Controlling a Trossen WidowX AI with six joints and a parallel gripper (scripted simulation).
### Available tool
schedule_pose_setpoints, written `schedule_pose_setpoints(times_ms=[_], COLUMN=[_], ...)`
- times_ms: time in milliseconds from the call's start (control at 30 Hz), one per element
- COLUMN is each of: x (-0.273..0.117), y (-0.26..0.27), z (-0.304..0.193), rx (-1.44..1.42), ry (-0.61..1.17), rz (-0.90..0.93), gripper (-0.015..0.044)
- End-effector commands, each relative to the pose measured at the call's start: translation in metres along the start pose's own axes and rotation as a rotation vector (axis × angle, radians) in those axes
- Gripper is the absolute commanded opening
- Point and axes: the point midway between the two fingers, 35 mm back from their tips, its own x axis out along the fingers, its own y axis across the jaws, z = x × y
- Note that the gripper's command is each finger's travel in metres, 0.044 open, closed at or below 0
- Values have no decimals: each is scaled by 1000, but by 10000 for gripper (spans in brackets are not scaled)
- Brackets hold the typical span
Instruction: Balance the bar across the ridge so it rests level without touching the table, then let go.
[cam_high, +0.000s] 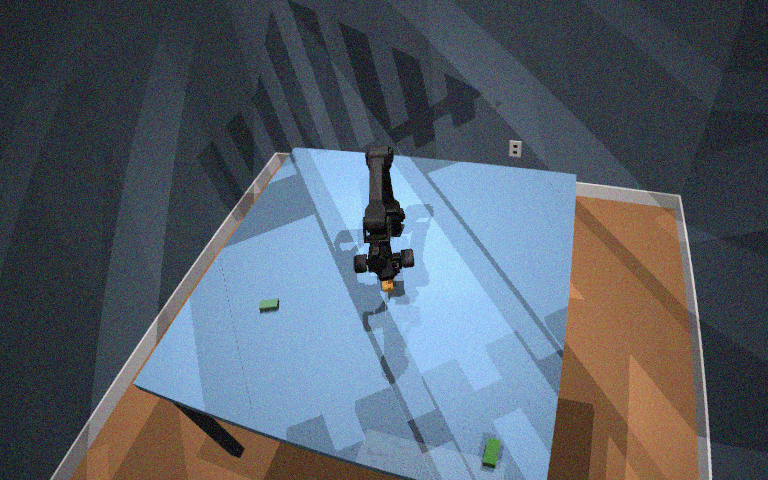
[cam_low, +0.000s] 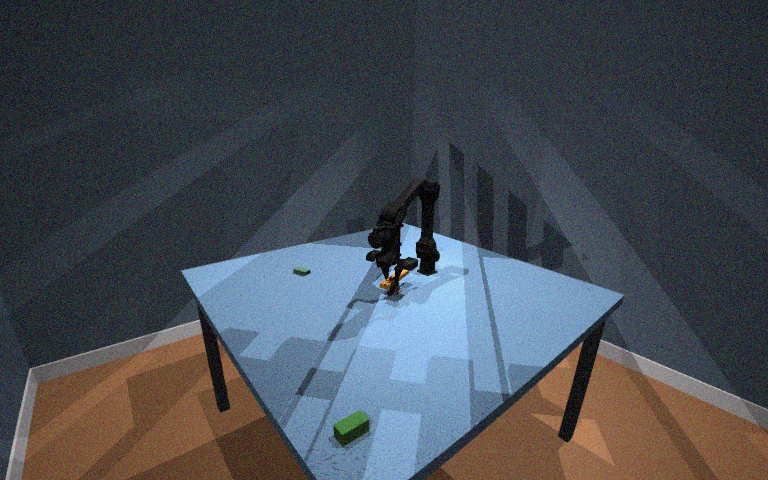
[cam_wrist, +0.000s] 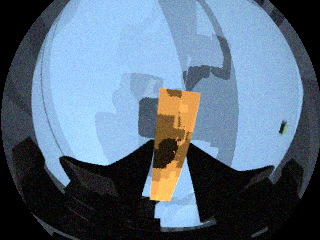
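Observation:
The orange bar (cam_high: 387, 285) (cam_low: 402, 274) (cam_wrist: 186, 107) lies lengthwise between the fingertips of my gripper (cam_high: 387, 279) (cam_low: 389, 284) (cam_wrist: 170, 144). The fingers stand just beside its long sides, one on each side, and look slightly open, not clamped on it. The bar is low over the blue table (cam_high: 305, 350) (cam_low: 441, 322) (cam_wrist: 105, 65), its far end reaching beyond the fingertips in the wrist view. The ridge cannot be made out; the bar and fingers hide what is under the bar. Whether the bar is fully level is too small to tell.
One green block (cam_high: 269, 305) (cam_low: 301, 271) (cam_wrist: 284, 128) lies to the left in the top and exterior views. Another green block (cam_high: 491, 452) (cam_low: 351, 428) lies near the table's front corner. Patchy shadows cross the table.

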Motion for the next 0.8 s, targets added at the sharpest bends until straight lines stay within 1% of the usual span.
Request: schedule_pose_setpoints(times_ms=[0,300,333,700,767], x=[0,0,0,0,0], y=[0,0,0,0,0], z=[0,0,0,0,0], rx=[0,0,0,0,0], ry=[0,0,0,0,0], rz=[0,0,0,0,0], gripper=[172,173,185,185,238])
